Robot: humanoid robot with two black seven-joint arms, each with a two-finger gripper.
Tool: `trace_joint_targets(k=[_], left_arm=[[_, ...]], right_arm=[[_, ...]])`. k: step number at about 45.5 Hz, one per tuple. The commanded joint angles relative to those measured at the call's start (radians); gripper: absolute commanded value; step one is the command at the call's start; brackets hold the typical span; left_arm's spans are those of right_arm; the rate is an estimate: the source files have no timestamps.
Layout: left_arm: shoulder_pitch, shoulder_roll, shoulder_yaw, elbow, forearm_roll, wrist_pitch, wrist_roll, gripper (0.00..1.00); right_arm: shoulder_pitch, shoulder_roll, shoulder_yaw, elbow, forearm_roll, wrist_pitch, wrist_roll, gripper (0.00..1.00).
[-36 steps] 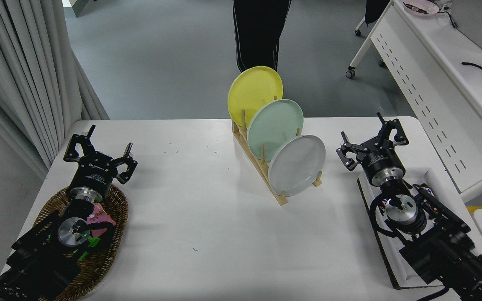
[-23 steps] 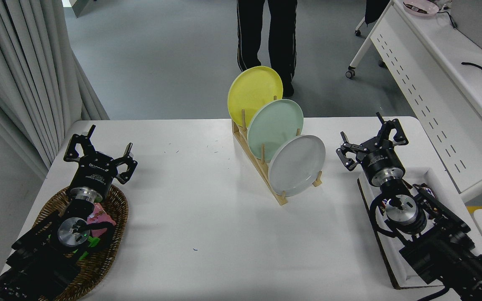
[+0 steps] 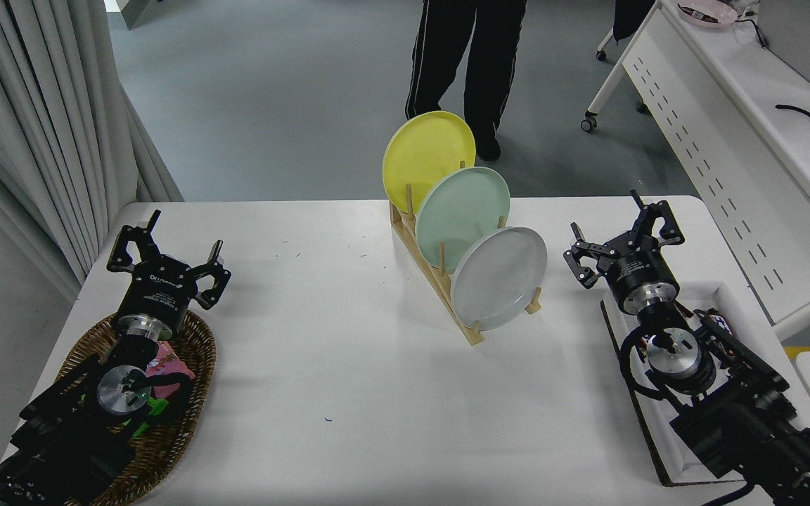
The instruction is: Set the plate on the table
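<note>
From the head view, the white tabletop [image 3: 349, 365] carries a wooden rack [image 3: 440, 284] set near its far middle, running diagonally from the far edge toward the near right. Three plates stand on edge in the rack, tilted back between its pegs: a yellow plate [image 3: 427, 158] at the far end, a green plate [image 3: 463, 214] in the middle, and the grey plate [image 3: 500, 276] in the nearest slot, its face turned toward the camera and its lower rim sitting in the rack, not on the tabletop. Each plate overlaps the one behind it. The right claw [image 3: 619, 235] hovers just to the right of the grey plate, apart from it, with its fingers spread wide and nothing between them; its arm runs back to the lower right over a shallow white tray [image 3: 728, 299] with a dark edge. The left claw [image 3: 166, 256] sits parked at the lower left, fingers likewise spread and empty, its arm lying over a wicker basket [image 3: 187, 400] that holds pink and green packets. Beyond the far edge a person's legs [image 3: 472, 63] in black trousers stand on the grey floor. A white desk [image 3: 728, 112] stands at the upper right, and pale curtains [image 3: 39, 126] hang at the left.
</note>
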State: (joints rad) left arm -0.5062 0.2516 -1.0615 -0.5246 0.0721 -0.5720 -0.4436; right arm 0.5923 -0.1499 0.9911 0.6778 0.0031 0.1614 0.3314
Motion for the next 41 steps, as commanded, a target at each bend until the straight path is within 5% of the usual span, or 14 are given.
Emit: trace_joint_targets(k=[1, 16, 41], left_arm=[[0.000, 0.000, 0.000, 0.000, 0.000, 0.000, 0.000, 1.00], [0.000, 0.000, 0.000, 0.000, 0.000, 0.000, 0.000, 1.00], [0.000, 0.000, 0.000, 0.000, 0.000, 0.000, 0.000, 1.00]], right_arm=[[0.003, 0.001, -0.002, -0.027, 0.000, -0.003, 0.000, 1.00], [0.009, -0.014, -0.035, -0.034, 0.005, -0.009, -0.002, 1.00], [0.271, -0.203, -0.745, 0.057, 0.209, -0.049, -0.003, 1.00]])
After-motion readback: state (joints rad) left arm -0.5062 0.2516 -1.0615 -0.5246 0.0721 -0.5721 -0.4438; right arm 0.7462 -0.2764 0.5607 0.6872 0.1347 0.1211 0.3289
